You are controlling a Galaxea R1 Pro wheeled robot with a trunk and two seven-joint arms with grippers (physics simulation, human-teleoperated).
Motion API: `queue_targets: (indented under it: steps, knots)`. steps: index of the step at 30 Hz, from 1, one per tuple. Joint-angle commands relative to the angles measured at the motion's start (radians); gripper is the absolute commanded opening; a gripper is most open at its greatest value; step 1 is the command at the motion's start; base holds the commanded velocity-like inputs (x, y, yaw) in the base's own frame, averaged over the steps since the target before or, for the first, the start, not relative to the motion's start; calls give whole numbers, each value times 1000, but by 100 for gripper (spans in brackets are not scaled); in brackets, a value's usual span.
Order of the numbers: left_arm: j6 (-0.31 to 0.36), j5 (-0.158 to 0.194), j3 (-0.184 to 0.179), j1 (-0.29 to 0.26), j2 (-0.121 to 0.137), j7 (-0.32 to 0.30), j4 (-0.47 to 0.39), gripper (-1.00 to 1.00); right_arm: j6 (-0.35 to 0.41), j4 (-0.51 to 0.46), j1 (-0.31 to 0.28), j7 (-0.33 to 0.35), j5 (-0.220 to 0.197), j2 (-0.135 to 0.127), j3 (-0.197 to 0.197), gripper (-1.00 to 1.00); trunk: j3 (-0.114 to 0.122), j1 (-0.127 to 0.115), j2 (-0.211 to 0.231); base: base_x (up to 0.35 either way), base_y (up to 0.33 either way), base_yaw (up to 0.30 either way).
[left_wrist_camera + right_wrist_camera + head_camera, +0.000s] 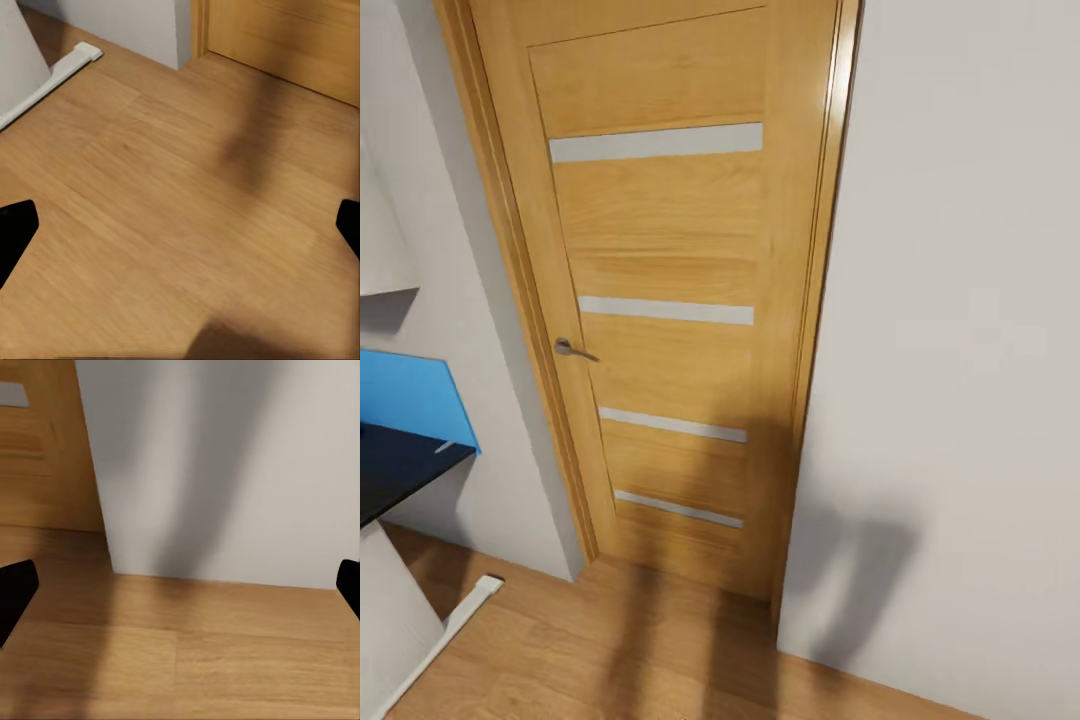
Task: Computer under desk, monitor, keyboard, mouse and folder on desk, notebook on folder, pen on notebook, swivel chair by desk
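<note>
Facing the robot is a closed wooden door with a metal lever handle, set in a pale wall over a plank floor. Left of the door a corner of the black bench shows, with a blue panel behind it. Both the left claw and right claw hang wide open and empty above the floor, well apart from that bench. Risk, as I judge it: driving on this heading bumps the door or wall, since the workspace lies off to the door's left.

The head view faces a wooden door closely, while both wrist views look down at the floor beside it.
</note>
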Motion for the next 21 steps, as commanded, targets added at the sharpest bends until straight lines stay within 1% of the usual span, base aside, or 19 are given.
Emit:
queue_targets:
  steps: [1,8,11,17,21]
  knots:
    - [-1,7,-5,0,0,1,-1,100,-1,0,-1,-6,5,0,0,100,-1,0,-1,-13,-3,287]
    - [-1,7,-5,0,0,0,-1,100,-1,1,-1,-4,5,1,1,100,-1,0,-1,-5,-1,270]
    - [-1,7,-5,0,0,0,-1,100,-1,1,-1,-3,5,1,2,100,-1,0,-1,-1,0,107]
    - [-1,7,-5,0,1,1,-1,100,-2,2,-1,-3,3,1,2,100,-1,0,-1,0,0,34]
    - [-1,7,-5,0,2,1,-1,100,-3,2,-1,-3,2,2,1,100,-1,0,-1,0,0,150]
